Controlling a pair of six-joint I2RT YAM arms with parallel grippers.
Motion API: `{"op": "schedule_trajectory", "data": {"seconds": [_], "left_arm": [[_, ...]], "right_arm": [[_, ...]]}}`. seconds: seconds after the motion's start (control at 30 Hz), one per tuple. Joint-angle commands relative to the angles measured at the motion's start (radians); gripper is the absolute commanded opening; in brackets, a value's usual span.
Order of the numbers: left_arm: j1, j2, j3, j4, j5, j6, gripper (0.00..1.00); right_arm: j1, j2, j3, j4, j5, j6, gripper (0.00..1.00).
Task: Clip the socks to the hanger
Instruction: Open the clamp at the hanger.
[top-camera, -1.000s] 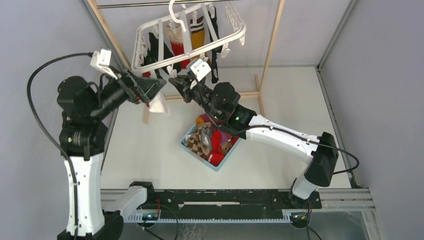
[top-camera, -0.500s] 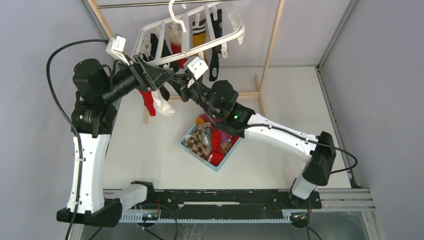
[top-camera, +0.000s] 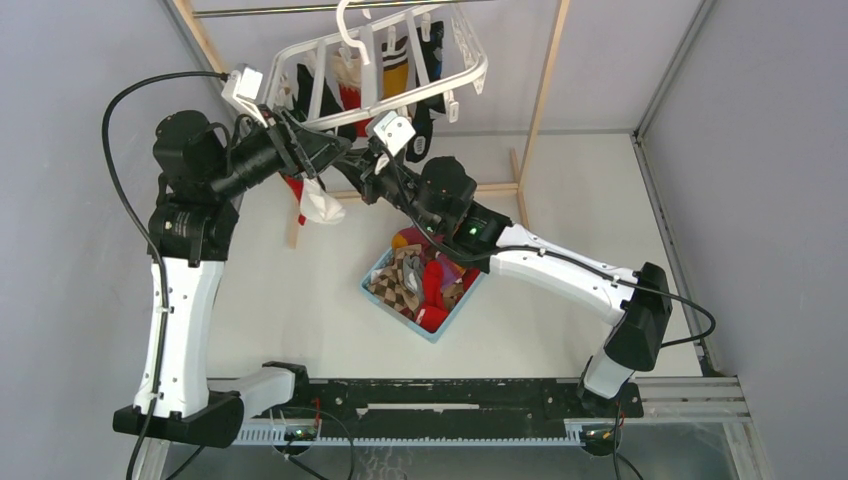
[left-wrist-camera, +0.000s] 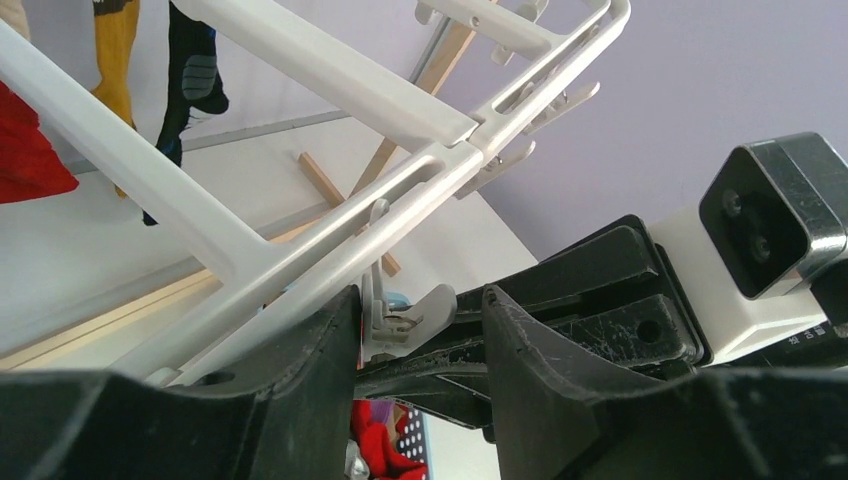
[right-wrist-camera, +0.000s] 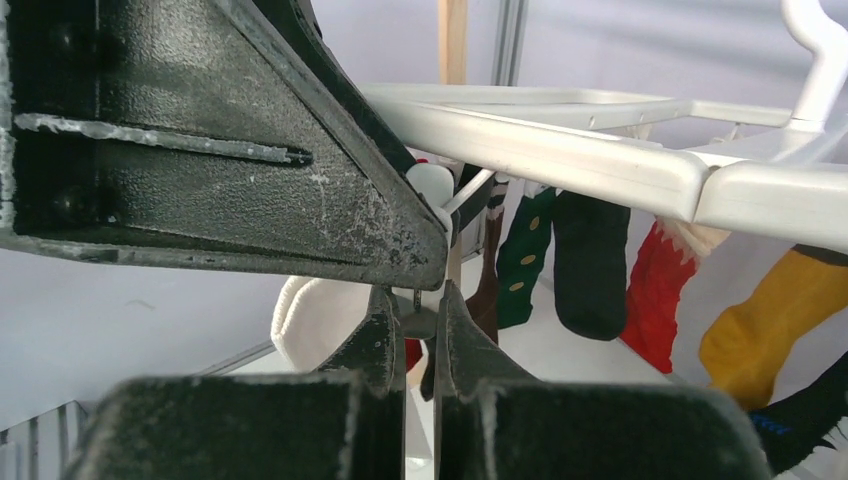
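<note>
The white hanger (top-camera: 400, 98) hangs tilted from the rod at the back, with several socks (top-camera: 398, 62) clipped under it. My left gripper (left-wrist-camera: 420, 300) is open around a small white clip (left-wrist-camera: 400, 325) on the frame's near rail. Its left finger touches the clip and its right finger stands apart from the clip's lever. My right gripper (right-wrist-camera: 415, 300) is shut just under that clip, meeting the left gripper (top-camera: 328, 155) tip to tip. A white sock (top-camera: 318, 205) dangles below the two tips. Its held edge is hidden by the fingers.
A light-blue basket (top-camera: 437, 330) of loose socks (top-camera: 420, 280) sits on the table under the right arm. The wooden rack's posts (top-camera: 545, 80) stand behind the hanger. Green dotted (right-wrist-camera: 525, 255), black (right-wrist-camera: 590, 265), red (right-wrist-camera: 660, 300) and mustard (right-wrist-camera: 770, 320) socks hang close behind the clip.
My left arm has swung up and right to the hanger's near rail, and its jaws have narrowed around the clip. The right gripper and the dangling sock have risen slightly.
</note>
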Motion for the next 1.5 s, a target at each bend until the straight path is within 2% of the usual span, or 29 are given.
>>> {"op": "schedule_trajectory", "data": {"seconds": [0.0, 0.3, 0.53, 0.7, 0.87, 0.93, 1.07, 1.1, 1.13, 1.17, 1.27, 1.3, 1.33, 1.47], "left_arm": [[-0.004, -0.023, 0.010, 0.045, 0.014, 0.073, 0.51], [-0.007, -0.031, -0.008, 0.039, -0.018, 0.136, 0.49], [-0.016, -0.036, -0.008, 0.027, -0.083, 0.199, 0.52], [-0.017, -0.031, -0.004, 0.028, -0.114, 0.221, 0.44], [-0.016, -0.025, -0.001, 0.047, -0.117, 0.203, 0.32], [-0.016, -0.023, -0.001, 0.048, -0.120, 0.197, 0.24], [-0.016, -0.024, -0.004, 0.048, -0.130, 0.179, 0.05], [-0.015, -0.025, -0.004, 0.048, -0.128, 0.170, 0.01], [-0.015, -0.026, -0.002, 0.046, -0.127, 0.160, 0.00], [-0.015, -0.026, 0.000, 0.042, -0.127, 0.149, 0.00], [-0.015, -0.023, 0.012, 0.024, -0.131, 0.126, 0.00], [-0.015, -0.024, 0.013, 0.019, -0.132, 0.116, 0.00], [-0.015, -0.024, 0.013, 0.015, -0.132, 0.107, 0.00], [-0.015, -0.023, 0.015, 0.003, -0.130, 0.066, 0.00]], "right_arm": [[0.011, -0.012, 0.042, -0.044, -0.080, 0.034, 0.00], [0.011, -0.005, 0.081, -0.113, -0.117, 0.032, 0.00], [0.012, 0.001, 0.107, -0.158, -0.123, 0.031, 0.00], [0.014, 0.005, 0.126, -0.187, -0.129, 0.026, 0.00], [0.018, 0.005, 0.129, -0.198, -0.125, 0.021, 0.00], [0.020, 0.005, 0.133, -0.202, -0.123, 0.019, 0.00], [0.021, -0.013, 0.108, -0.183, -0.092, 0.026, 0.29], [0.020, -0.024, 0.090, -0.170, -0.067, 0.026, 0.41], [0.019, -0.037, 0.072, -0.153, -0.045, 0.023, 0.53], [0.017, -0.057, 0.048, -0.138, -0.034, 0.020, 0.60], [0.002, -0.132, -0.034, -0.106, -0.013, 0.018, 0.77], [-0.004, -0.160, -0.061, -0.106, -0.012, 0.024, 0.92], [-0.009, -0.191, -0.108, -0.103, -0.010, 0.027, 0.98], [-0.030, -0.326, -0.287, -0.065, 0.026, 0.068, 0.99]]}}
